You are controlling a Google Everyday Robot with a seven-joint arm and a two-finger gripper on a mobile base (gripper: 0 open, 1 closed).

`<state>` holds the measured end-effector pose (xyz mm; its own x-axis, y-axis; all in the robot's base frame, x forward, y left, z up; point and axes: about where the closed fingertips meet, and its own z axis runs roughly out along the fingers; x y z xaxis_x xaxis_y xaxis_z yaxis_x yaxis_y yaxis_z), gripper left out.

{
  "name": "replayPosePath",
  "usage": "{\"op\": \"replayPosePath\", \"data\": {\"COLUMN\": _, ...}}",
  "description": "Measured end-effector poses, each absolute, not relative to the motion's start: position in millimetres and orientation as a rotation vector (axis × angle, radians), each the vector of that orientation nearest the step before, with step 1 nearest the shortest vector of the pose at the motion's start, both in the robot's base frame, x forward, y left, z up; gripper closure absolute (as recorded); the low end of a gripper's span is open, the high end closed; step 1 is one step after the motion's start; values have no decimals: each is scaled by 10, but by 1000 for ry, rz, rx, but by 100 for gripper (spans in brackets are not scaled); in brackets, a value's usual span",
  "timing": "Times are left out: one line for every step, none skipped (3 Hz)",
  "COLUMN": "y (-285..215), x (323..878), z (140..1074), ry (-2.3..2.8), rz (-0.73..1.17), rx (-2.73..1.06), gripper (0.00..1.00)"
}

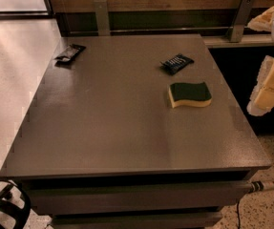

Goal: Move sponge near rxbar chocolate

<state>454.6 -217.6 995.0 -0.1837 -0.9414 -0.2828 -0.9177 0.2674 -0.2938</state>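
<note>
The sponge (pixel 190 94), dark green on top over pale yellow foam, lies flat on the right half of the grey table (pixel 112 128). The rxbar chocolate (pixel 69 53), a small glossy black wrapper, lies near the table's far left corner, far from the sponge. My gripper (pixel 266 93) shows as pale, cream-coloured parts at the right edge of the view. It is off the table's right side, to the right of the sponge and apart from it.
A dark wrapper with white lettering (pixel 176 63) lies just behind the sponge. A wooden wall with two metal brackets (pixel 101 16) runs behind the table. A black curved object (pixel 5 208) is at the bottom left, and a cable end (pixel 263 186) at the bottom right.
</note>
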Motion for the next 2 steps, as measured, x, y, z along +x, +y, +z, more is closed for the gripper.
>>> {"op": "replayPosePath", "data": {"y": -2335, "x": 4832, "z": 9938, "ry": 2047, "rz": 43, "rx": -1646, "gripper": 0}}
{"op": "replayPosePath", "data": {"y": -2398, "x": 5121, "z": 9805, "ry": 1921, "rz": 203, "rx": -1595, "gripper": 0}}
